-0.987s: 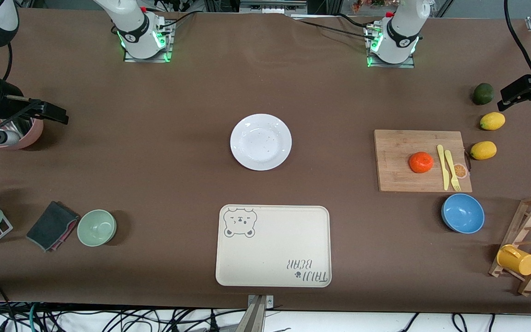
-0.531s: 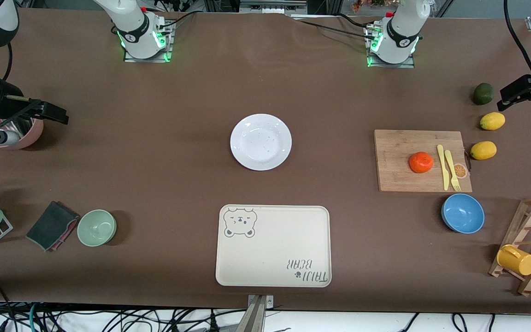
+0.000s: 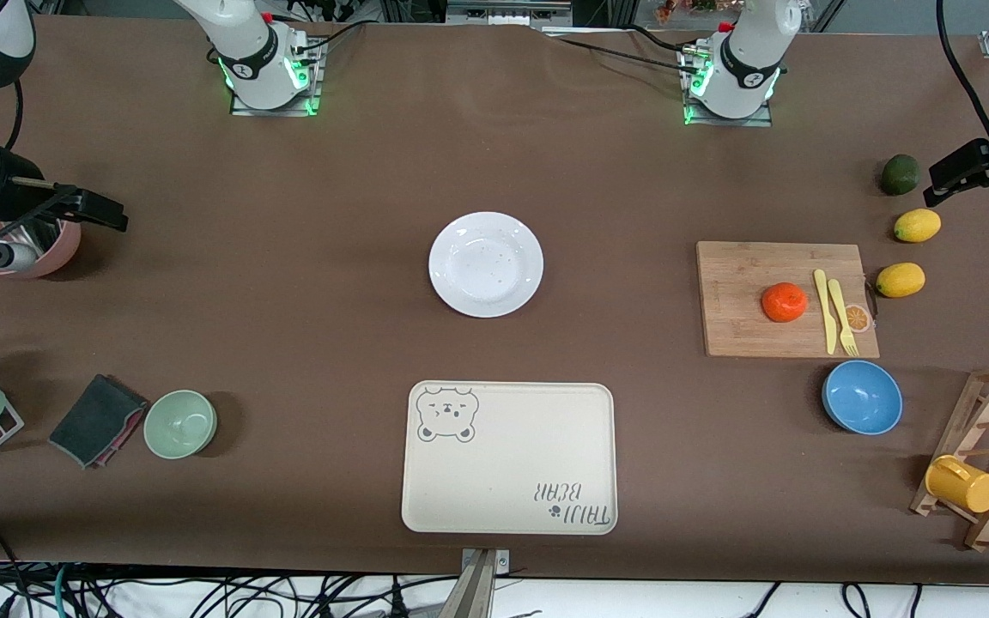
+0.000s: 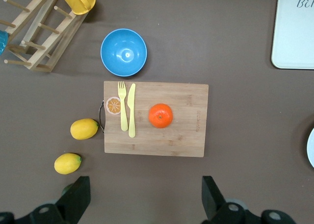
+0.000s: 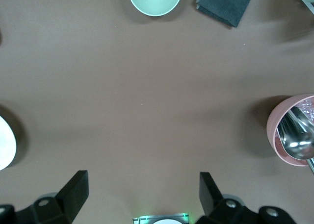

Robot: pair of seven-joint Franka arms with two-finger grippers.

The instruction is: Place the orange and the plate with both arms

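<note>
The orange (image 3: 784, 302) lies on a wooden cutting board (image 3: 739, 300) toward the left arm's end of the table; it also shows in the left wrist view (image 4: 160, 115). The white plate (image 3: 486, 264) sits empty at the table's middle, and its edge shows in the right wrist view (image 5: 6, 143). My left gripper (image 3: 967, 167) is open and empty, high over the table by the dark green fruit; in its wrist view (image 4: 144, 199) the board lies past its fingers. My right gripper (image 3: 87, 209) is open and empty, high over the right arm's end, as its wrist view (image 5: 142, 194) shows.
A cream bear tray (image 3: 509, 457) lies nearer the camera than the plate. A yellow knife and fork (image 3: 834, 311) lie on the board. Nearby are two lemons (image 3: 917, 225), a dark green fruit (image 3: 900, 174), a blue bowl (image 3: 862, 397), a rack with a yellow mug (image 3: 962, 483), a green bowl (image 3: 180, 423), a dark cloth (image 3: 95, 421) and a pink cup (image 3: 39, 253).
</note>
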